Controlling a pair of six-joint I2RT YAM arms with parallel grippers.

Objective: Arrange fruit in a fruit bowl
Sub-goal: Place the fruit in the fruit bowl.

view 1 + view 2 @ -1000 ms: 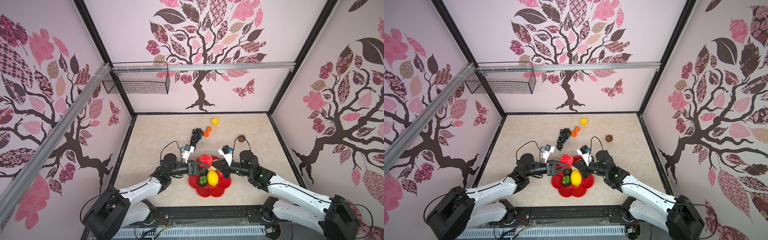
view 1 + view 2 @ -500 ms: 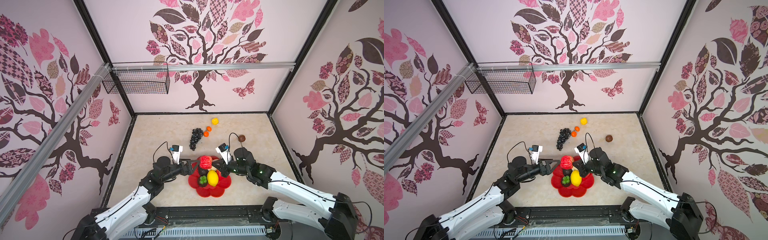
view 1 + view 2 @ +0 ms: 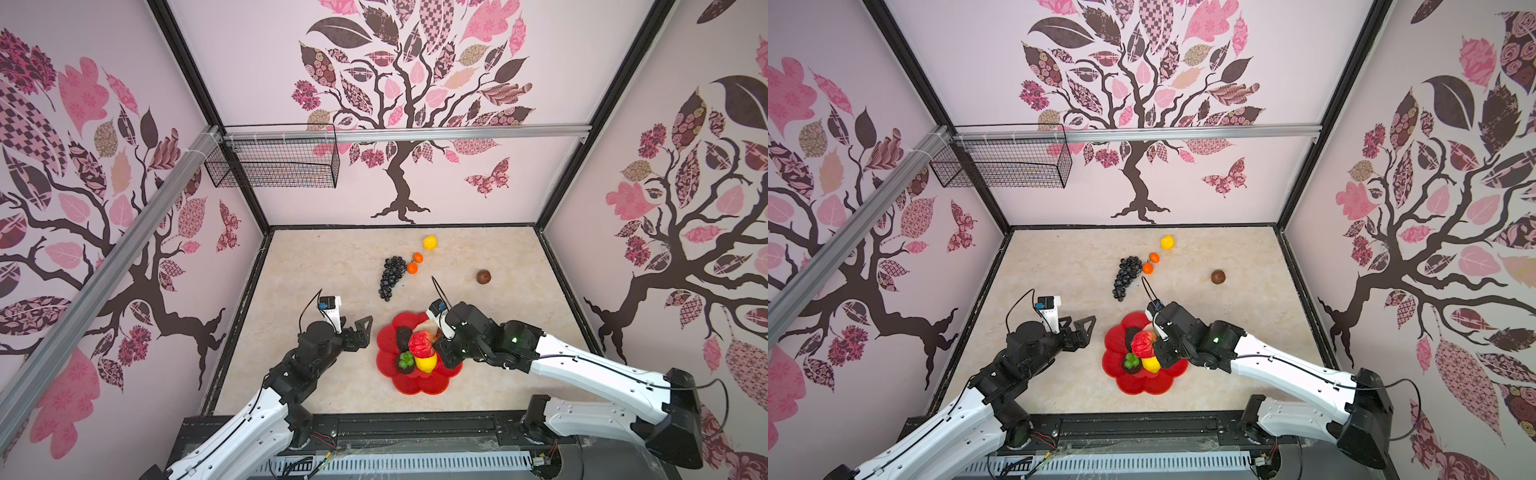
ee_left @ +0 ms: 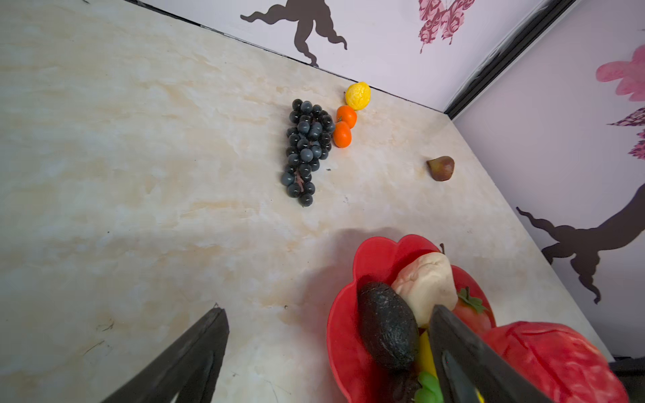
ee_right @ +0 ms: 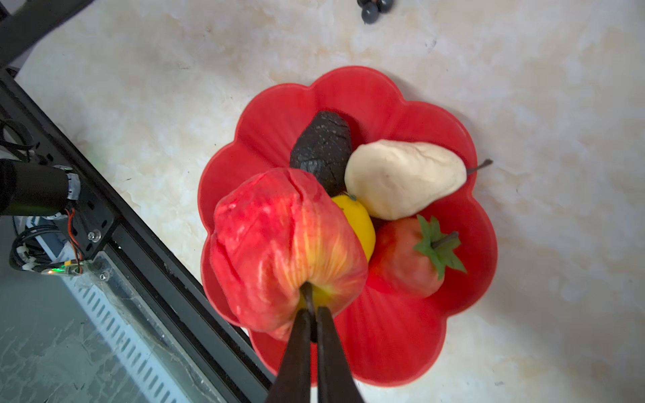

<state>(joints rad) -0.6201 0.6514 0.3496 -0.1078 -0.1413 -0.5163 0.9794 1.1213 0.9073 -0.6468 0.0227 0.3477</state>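
Observation:
The red scalloped fruit bowl (image 3: 419,384) (image 3: 1144,384) (image 5: 384,349) sits near the table's front. It holds a dark avocado (image 5: 323,146), a cream pear (image 5: 401,178), a lemon (image 5: 357,223) and a tomato (image 5: 401,261). My right gripper (image 5: 313,314) (image 3: 435,341) is shut on the stem of the red apple (image 5: 279,244) (image 3: 421,344), which hangs over the bowl's fruit. My left gripper (image 3: 362,332) (image 4: 326,310) stands open and empty just left of the bowl. Farther back lie the grape bunch (image 3: 390,276), two oranges (image 3: 414,263), a yellow lemon (image 3: 430,242) and a brown pear (image 3: 483,276).
A black wire basket (image 3: 274,164) hangs on the back wall at the left, under an aluminium rail (image 3: 415,134). Black frame edges border the marble table (image 3: 316,266). The front rail (image 3: 374,428) runs close in front of the bowl.
My left gripper has drawn back to the left, away from the apple and the bowl, with its jaws open. My right gripper stays shut on the apple's stem and has shifted slightly toward the table's front.

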